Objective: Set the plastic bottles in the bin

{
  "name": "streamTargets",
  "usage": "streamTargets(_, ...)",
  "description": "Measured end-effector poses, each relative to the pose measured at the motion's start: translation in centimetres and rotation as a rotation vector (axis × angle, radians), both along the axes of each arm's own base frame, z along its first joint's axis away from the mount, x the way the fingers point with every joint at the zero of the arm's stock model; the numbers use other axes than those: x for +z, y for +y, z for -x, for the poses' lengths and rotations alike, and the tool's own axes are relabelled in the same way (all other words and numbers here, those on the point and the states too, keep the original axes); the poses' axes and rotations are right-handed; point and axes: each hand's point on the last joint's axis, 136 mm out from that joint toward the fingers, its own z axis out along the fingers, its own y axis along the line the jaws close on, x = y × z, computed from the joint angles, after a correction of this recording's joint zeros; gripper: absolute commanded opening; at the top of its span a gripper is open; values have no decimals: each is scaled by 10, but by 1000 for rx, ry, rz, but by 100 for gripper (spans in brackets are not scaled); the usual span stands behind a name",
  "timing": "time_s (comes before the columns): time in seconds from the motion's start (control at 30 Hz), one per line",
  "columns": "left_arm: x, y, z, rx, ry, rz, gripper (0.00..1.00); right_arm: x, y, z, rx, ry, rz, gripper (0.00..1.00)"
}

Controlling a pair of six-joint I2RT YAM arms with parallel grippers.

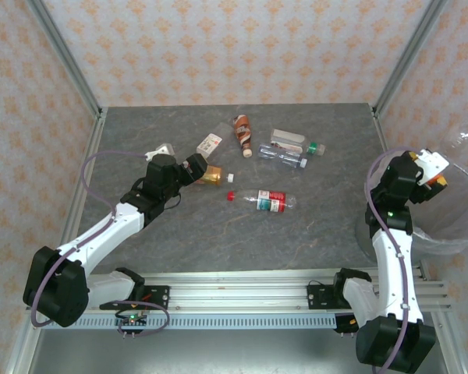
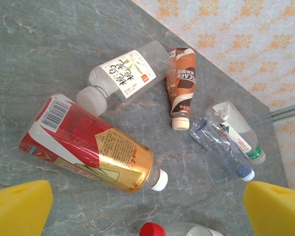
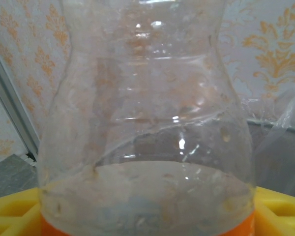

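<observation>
Grey marbled table (image 1: 218, 234); red/gold btl (image 2: 88, 147); brown btl (image 2: 181, 81); yellow fingers (image 2: 19, 206); orange-motif walls (image 1: 218, 47).

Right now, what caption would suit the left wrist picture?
Open left gripper hovers above plastic bottles lying scattered on the grey marbled table.

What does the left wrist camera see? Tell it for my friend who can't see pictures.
Five plastic bottles lie on their sides on a grey table: a red and gold one nearest, a white-labelled one, a brown one and two clear ones. The yellow fingers of the open tool poke in at the bottom corners, a red cap between them.
</observation>
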Motion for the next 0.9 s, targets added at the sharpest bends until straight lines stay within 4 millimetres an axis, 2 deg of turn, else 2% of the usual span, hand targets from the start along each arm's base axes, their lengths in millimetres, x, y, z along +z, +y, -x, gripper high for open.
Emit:
streamTargets(0.27,-1,0,1,-8,3,-11,100,-1,0,1,-6,-41,-31,94)
streamTargets(0.73,-12,0,0,-4,50,-30,100,3,3,10,-6,-89,-64,99)
streamTargets(0.9,-24,4,2,21,101,-35,100,17,12,14,50,-163,-89,99)
